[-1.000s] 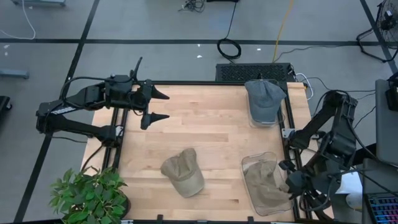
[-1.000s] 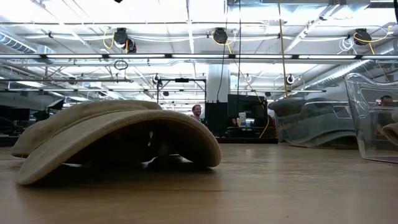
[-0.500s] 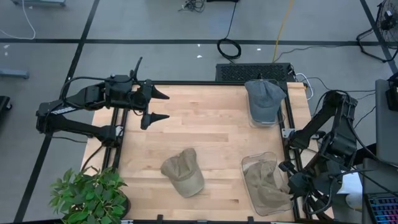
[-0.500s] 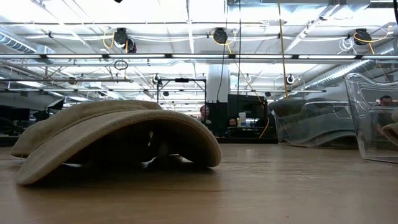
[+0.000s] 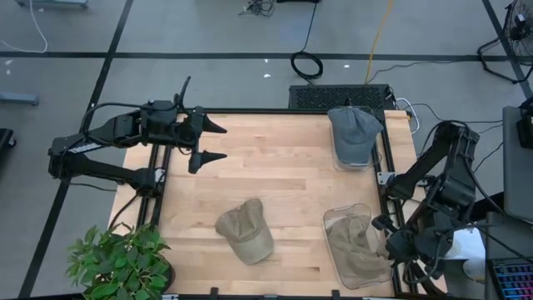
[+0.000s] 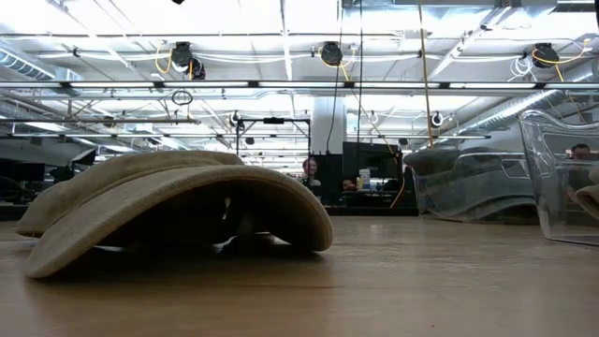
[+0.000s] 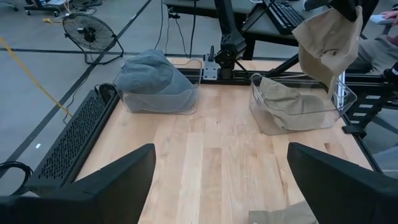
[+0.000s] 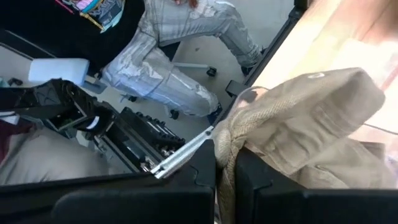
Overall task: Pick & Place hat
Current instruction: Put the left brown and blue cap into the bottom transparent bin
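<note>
Tan hat (image 5: pixel 356 243) over clear bin (image 5: pixel 333 218), right claw (image 5: pixel 390 243).

The left arm reaches in from the far-left side of the surface, folded at the elbow, its forearm running level toward the middle. The left gripper (image 5: pixel 213 142) hangs above the bare wood at the far-left part, jaws spread wide apart with nothing between them. The right arm stands at the right edge, bent sharply and doubled back toward the near corner. The right gripper (image 5: pixel 390 242) sits high at the near-right edge, jaws pinched tight on tan cloth (image 8: pixel 298 118).
</note>
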